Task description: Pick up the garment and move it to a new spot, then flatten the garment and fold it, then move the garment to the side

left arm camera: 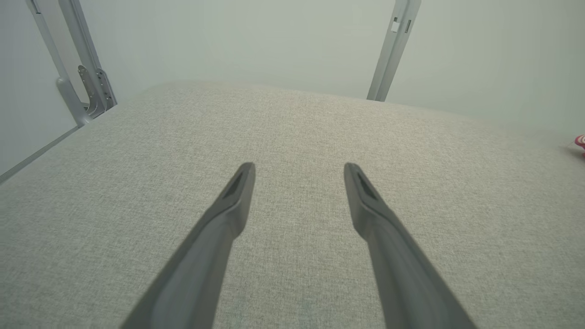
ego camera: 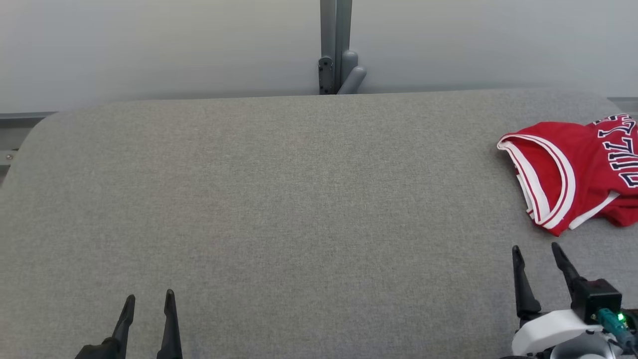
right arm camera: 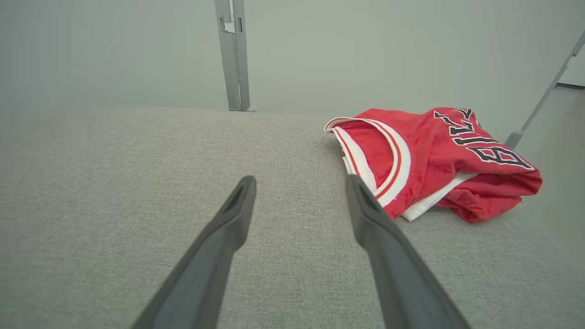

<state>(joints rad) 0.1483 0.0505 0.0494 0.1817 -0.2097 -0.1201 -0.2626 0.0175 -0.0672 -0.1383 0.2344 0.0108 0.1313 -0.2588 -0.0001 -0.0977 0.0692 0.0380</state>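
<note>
The garment (ego camera: 583, 169) is a red jersey with white trim and dark lettering, lying crumpled at the right edge of the grey fabric table (ego camera: 279, 209). In the right wrist view the garment (right arm camera: 434, 155) lies just beyond and to the right of my fingers. My right gripper (ego camera: 537, 248) hovers open a short way in front of it, touching nothing. At the lower left my left gripper (ego camera: 149, 295) stands open over bare fabric, far from the jersey. The left gripper (left arm camera: 299, 165) holds nothing, and a red sliver of the garment (left arm camera: 581, 141) shows at that view's right edge.
A grey metal post with a bracket (ego camera: 336, 50) stands behind the table's far edge, against a pale wall. Another post (left arm camera: 393, 50) and a hinged frame (left arm camera: 87, 77) border the table. The table's corners are rounded.
</note>
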